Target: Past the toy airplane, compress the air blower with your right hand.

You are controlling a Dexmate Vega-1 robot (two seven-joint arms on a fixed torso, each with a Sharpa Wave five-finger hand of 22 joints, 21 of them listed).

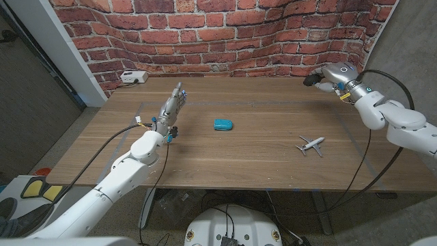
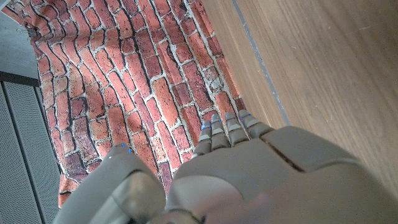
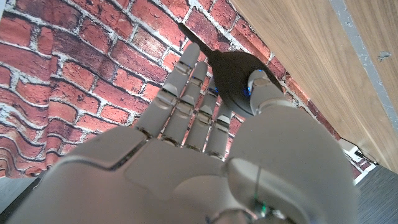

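While right hand (image 1: 332, 74) grips it, air blower (image 3: 233, 74) between fingers, beyond toy airplane (image 1: 311, 145)

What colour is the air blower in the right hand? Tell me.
Black. The air blower shows best in the right wrist view, held in the right hand.

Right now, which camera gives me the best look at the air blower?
The right wrist view: the black air blower is close up there, its nozzle against the brick wall, with the right hand around its bulb. The head view shows just a small dark piece of it beside that hand. I can't make it out in the left wrist view.
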